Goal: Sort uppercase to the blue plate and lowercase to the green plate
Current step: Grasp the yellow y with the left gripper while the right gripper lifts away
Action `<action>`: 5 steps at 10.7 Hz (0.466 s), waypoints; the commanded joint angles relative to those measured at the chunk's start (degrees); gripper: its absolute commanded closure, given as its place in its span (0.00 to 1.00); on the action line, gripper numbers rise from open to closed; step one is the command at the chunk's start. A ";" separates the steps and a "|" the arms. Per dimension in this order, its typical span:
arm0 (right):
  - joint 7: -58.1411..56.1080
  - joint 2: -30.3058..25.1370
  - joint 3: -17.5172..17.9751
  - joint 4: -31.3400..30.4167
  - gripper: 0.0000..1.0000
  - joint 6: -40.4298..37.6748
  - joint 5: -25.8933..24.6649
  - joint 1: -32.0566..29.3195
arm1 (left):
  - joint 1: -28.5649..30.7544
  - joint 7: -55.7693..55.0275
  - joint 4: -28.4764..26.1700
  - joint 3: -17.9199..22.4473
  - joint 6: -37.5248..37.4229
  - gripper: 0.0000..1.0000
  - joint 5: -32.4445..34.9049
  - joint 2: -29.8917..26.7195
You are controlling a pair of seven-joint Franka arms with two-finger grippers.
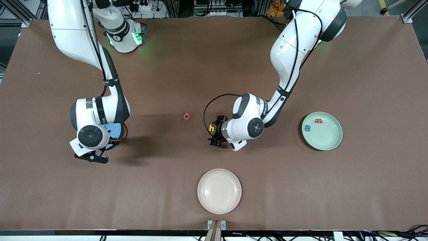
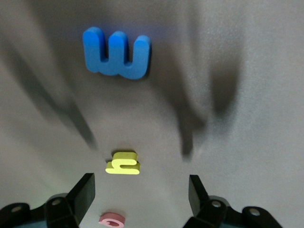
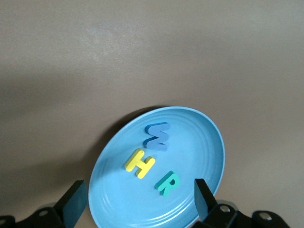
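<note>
Twelve o'clock of the round cream-white plate [image 1: 219, 190], the spread left gripper [image 1: 215, 131] straddles the small yellow foam h [image 1: 211, 127], which an off-centre close could flick away; the right gripper [image 1: 93, 156] waits, spread, over the round sky-blue plate [image 3: 204, 137].

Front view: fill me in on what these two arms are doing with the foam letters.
The arms are sorting small foam letters onto plates. The right end effector hangs open over the round sky-blue plate, which holds a blue capital W, yellow capital H and teal capital R. The left end effector is open over the small yellow h on the brown table. The mint-green plate holds a blue a and red w. A red Q lies loose.
</note>
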 commanded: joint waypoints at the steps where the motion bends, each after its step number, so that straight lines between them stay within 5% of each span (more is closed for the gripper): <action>1: -0.26 -0.27 0.29 -0.58 0.00 0.62 0.98 -0.18 | -0.32 1.43 1.34 0.06 0.03 0.21 -2.92 1.20; 5: -2.79 -0.80 0.46 0.03 0.00 0.71 1.24 0.17 | -0.49 3.90 0.90 0.06 -0.23 0.24 -4.96 1.11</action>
